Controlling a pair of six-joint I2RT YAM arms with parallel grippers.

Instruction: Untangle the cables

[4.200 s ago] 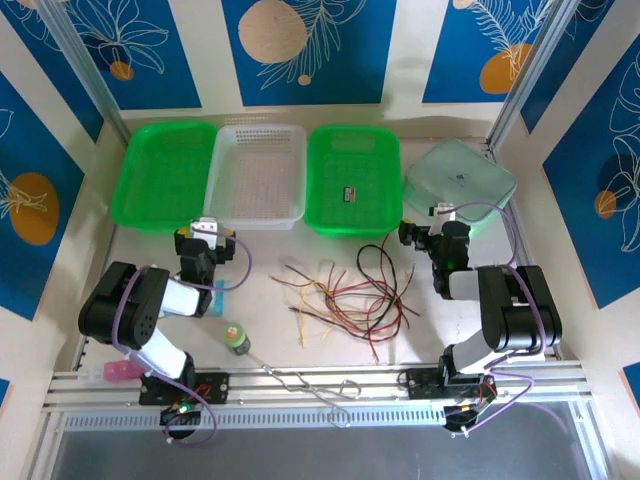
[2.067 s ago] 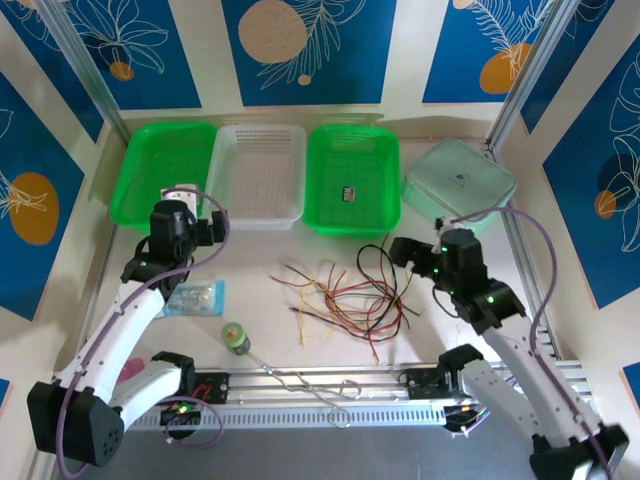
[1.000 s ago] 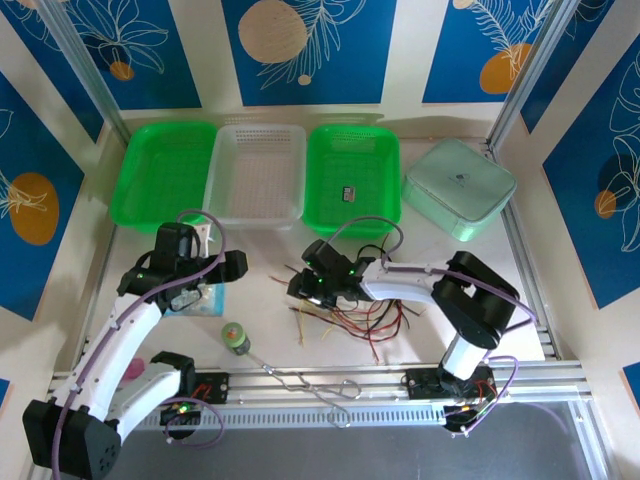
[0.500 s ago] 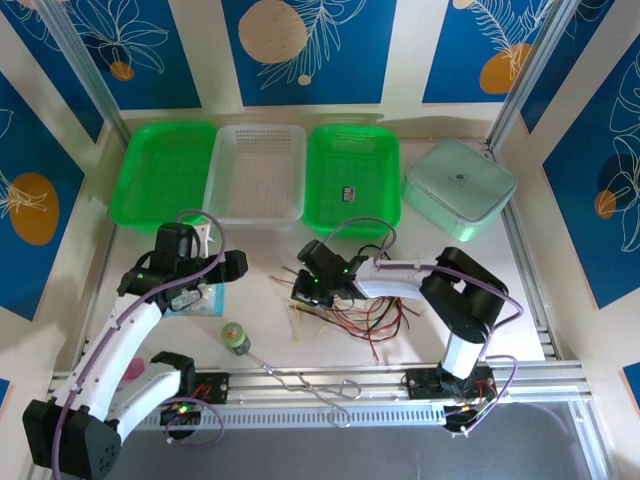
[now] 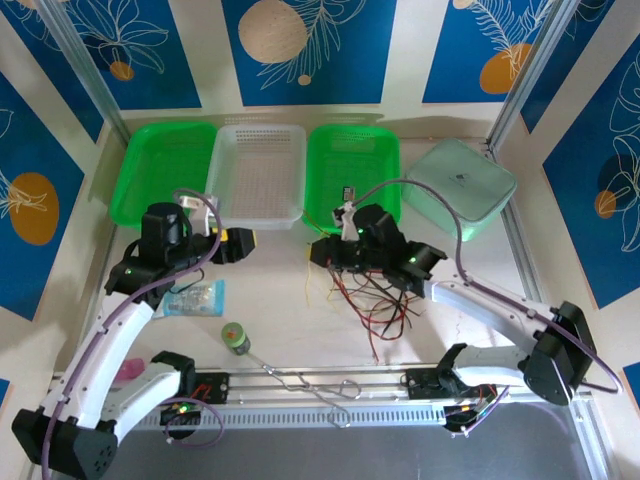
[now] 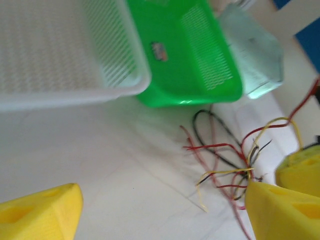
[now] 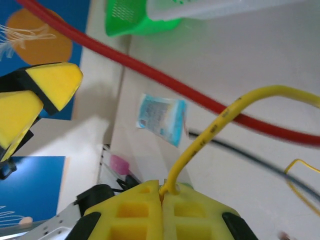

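Yellow fingers of the right gripper (image 7: 162,190) are pressed together on one yellow-tan wire (image 7: 240,102) in the right wrist view, a detail too small to read from above, where the cables (image 5: 372,298) trail from that gripper down to the table (image 5: 270,300) in front of the trays. Left wrist view gives the left gripper (image 6: 162,197) with fingers wide apart and nothing between them. From above I count two green trays (image 5: 165,175), one white tray (image 5: 258,175), one pale box (image 5: 460,187), one packet (image 5: 195,297) and one bottle (image 5: 236,338).
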